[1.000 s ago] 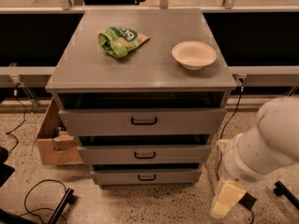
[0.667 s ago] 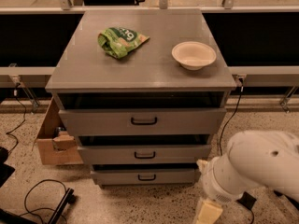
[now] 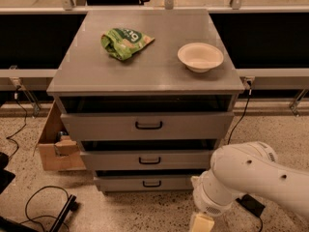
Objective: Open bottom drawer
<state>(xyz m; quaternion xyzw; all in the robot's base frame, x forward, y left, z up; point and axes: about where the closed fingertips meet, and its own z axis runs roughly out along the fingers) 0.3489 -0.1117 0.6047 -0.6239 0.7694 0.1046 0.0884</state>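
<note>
The grey cabinet [image 3: 145, 76] stands in the middle with three drawers. The bottom drawer [image 3: 145, 183] is the lowest, shallowest grey front with a small black loop handle [image 3: 152, 183]; it sits pushed in. The middle drawer [image 3: 147, 160] and top drawer [image 3: 147, 125] are above it. My white arm [image 3: 251, 180] reaches in from the lower right. The gripper [image 3: 201, 223] hangs at the frame's bottom edge, right of and below the bottom drawer, not touching it.
A green chip bag [image 3: 124, 42] and a cream bowl [image 3: 200, 57] lie on the cabinet top. A cardboard box [image 3: 57, 144] stands at the cabinet's left. Black cables [image 3: 46, 209] lie on the speckled floor at lower left. A cable [image 3: 241, 112] hangs at the right.
My arm has swung left and lower, from the right edge toward the cabinet's lower right corner. The drawers have not moved.
</note>
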